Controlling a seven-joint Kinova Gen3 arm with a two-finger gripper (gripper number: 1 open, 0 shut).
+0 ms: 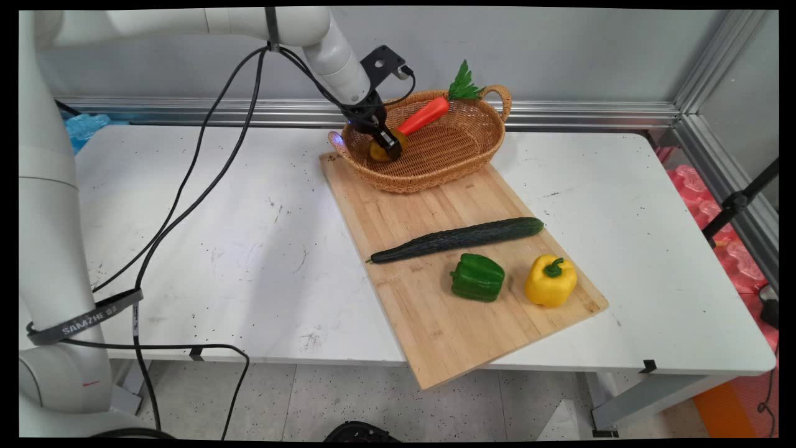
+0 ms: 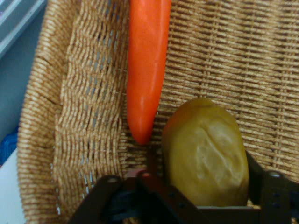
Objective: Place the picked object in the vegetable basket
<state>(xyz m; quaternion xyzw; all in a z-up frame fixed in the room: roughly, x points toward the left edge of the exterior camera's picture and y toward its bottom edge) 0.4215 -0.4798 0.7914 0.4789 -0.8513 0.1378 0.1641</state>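
Note:
My gripper reaches down into the left end of a woven wicker basket at the back of the table. Its fingers are shut on a yellowish-brown potato, which sits low against the basket's inside. In the hand view the potato fills the space between the two fingers, over the basket's weave. An orange toy carrot with green leaves leans on the basket's far rim; its tip ends just beside the potato.
A wooden cutting board runs from under the basket to past the table's near edge. On it lie a long dark cucumber, a green bell pepper and a yellow bell pepper. Black cables hang at the left.

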